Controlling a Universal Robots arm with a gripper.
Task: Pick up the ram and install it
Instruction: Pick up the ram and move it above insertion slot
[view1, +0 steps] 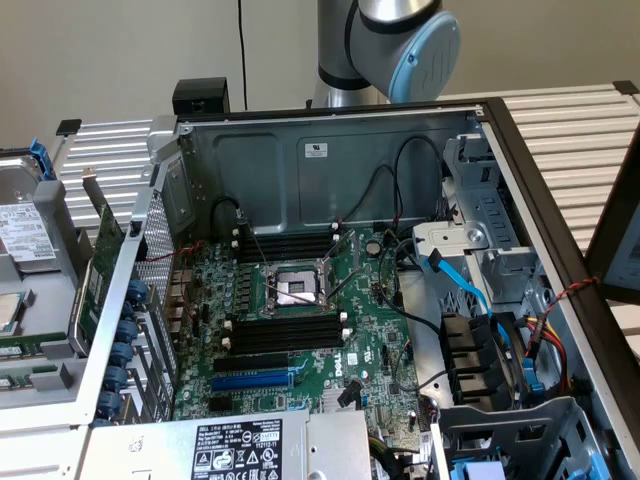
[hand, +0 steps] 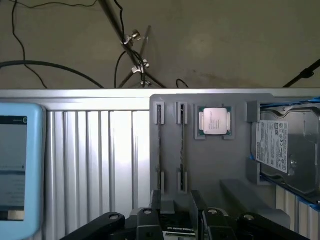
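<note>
Exterior view looks steeply into the open case; wrist view, behind the pincer, faces the shared grey tray

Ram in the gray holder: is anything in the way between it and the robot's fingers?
No, nothing visible is in the way. In the wrist view the open fingers are well above the ram, standing on edge in its gray holder.

The open case lies on the desk with the motherboard flat inside it. The processor socket sits between two banks of memory slots. The power supply is at the near end and the drive bays are at the exterior view's right. At its left (outside the case) a tray holds a ram on edge, a processor beside it, then a hard drive.
</note>
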